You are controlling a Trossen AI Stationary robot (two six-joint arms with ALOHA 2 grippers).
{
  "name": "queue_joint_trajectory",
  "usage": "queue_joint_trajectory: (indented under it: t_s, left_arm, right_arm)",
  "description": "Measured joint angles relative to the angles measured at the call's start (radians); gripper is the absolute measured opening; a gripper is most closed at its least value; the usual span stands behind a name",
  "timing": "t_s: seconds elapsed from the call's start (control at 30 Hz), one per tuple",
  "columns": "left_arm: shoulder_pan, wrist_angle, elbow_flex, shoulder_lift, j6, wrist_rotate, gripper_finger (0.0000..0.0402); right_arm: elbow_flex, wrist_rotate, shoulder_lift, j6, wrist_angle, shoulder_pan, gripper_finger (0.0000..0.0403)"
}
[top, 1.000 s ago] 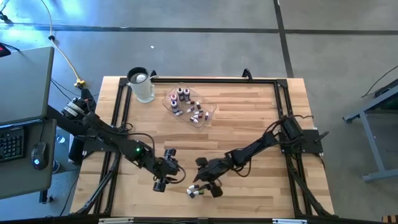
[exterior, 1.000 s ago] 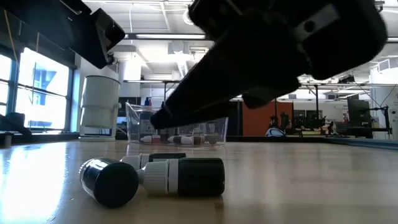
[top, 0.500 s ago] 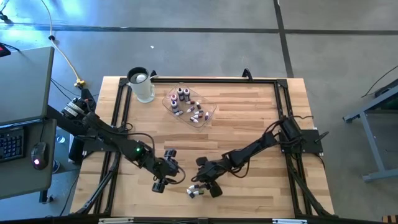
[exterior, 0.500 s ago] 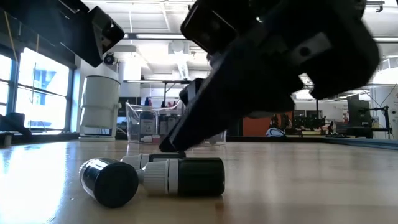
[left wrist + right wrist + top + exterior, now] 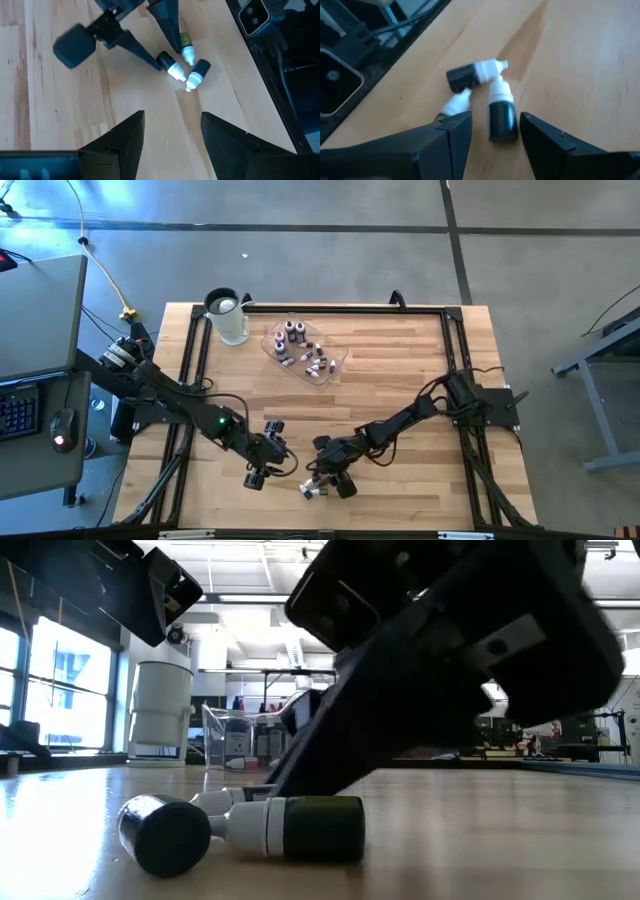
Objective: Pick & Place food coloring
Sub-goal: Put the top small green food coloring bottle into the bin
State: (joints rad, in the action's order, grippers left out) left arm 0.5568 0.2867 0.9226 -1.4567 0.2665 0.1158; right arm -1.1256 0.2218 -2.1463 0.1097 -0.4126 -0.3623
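Three food coloring bottles with white caps lie on their sides in a cluster [image 5: 315, 489] near the table's front edge. My right gripper [image 5: 495, 122] slants down over them, open. One dark bottle [image 5: 501, 116] lies between its fingers, and an olive bottle [image 5: 186, 40] lies just outside one finger. The third, a dark bottle [image 5: 468, 76], lies past the fingertips. My left gripper [image 5: 172, 135] hangs open and holds nothing, above the table to the left of the cluster. More bottles [image 5: 300, 345] lie in the clear tray [image 5: 335, 365] at the back. My right gripper straddles the dark bottle's body [image 5: 502, 127], coming from the table's right and slanting down, fingers lying along the bottle. One finger [image 5: 530, 127] stands right beside the body. I cannot tell whether it touches. The bottle lies flat on the table.
A large white jug [image 5: 228, 317] stands at the back left beside the tray. A black frame rail [image 5: 330, 308] runs round the table's edge. Bare wood lies between the tray and the cluster.
My right gripper has sunk and tipped more steeply, bringing its fingertips down among the bottles. In the low view, the nearest bottle has slid a little toward the table's left. My left gripper has kept still.
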Motion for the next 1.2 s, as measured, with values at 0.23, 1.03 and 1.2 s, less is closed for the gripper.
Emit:
queue_joint_trajectory:
  t_s: [0.23, 1.03, 1.2]
  left_arm:
    - [0.000, 0.000, 0.000, 0.000, 0.000, 0.000, 0.0192]
    - [0.000, 0.006, 0.000, 0.000, 0.000, 0.000, 0.0192]
    - [0.000, 0.008, 0.000, -0.001, 0.000, 0.000, 0.0192]
  right_arm:
    - [0.000, 0.038, -0.027, -0.039, -0.074, 0.036, 0.0149]
    - [0.003, 0.165, 0.128, -0.050, 0.062, 0.153, 0.0072]
    - [0.002, -0.055, 0.341, -0.209, 0.283, 0.210, 0.0074]
